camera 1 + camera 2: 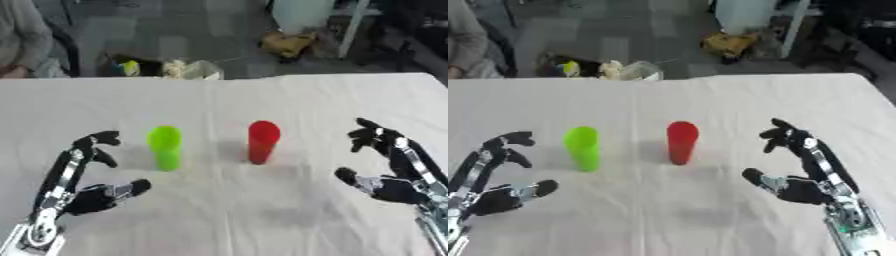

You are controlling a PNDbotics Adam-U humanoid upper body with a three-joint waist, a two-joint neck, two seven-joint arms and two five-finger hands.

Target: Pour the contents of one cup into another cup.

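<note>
Nearest the camera in the left eye view, the left hand [83, 192] rises from the lower left corner with its fingers [98, 141] arched up and relaxed and its thumb [131, 188] stretched toward the middle of the table; it holds nothing and touches no cup. Opposite it, the right hand [394, 182] stands in the lower right corner the same way, spread wide, empty, its fingertips well apart from its thumb. Between the two hands the white table [227, 215] holds two cups, and its far edge runs straight across the upper part of the picture with a cluttered floor beyond. Both cups stand upright near the centre: the green cup [165, 148] just beside the left hand's fingers but apart from them, and the red cup [262, 141] to its right, with a clear gap of cloth between the cups; what either holds cannot be made out. From the right eye view the table's right edge [877, 100] shows slanting toward the near corner, and the red cup stands well apart from the right hand, with open cloth on every side of it.
</note>
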